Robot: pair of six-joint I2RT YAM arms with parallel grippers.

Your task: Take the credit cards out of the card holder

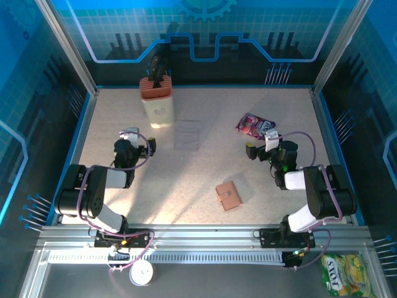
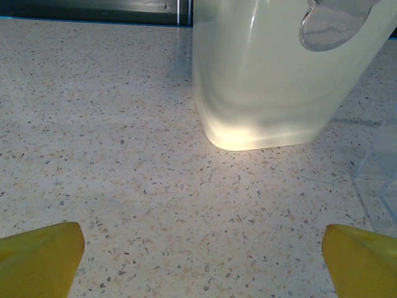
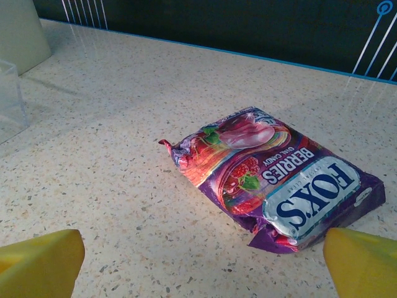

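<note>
The card holder point(image 1: 229, 195), a small tan-brown wallet with a round snap, lies folded shut on the table near the front, between the two arms. The credit cards are hidden. My left gripper point(image 1: 144, 141) hovers at the left, far from the card holder. It is open, its yellow fingertips point(image 2: 43, 257) spread wide over bare table. My right gripper point(image 1: 260, 144) is at the right, up and to the right of the card holder. In the right wrist view it point(image 3: 201, 257) is open too, with nothing between its fingers.
A purple snack packet point(image 1: 255, 125) point(image 3: 273, 174) lies just ahead of the right gripper. A cream container point(image 1: 158, 107) point(image 2: 273, 81) with an orange top stands at the back left, just ahead of the left gripper. A clear plastic box point(image 1: 186, 136) point(image 2: 379, 174) sits beside it.
</note>
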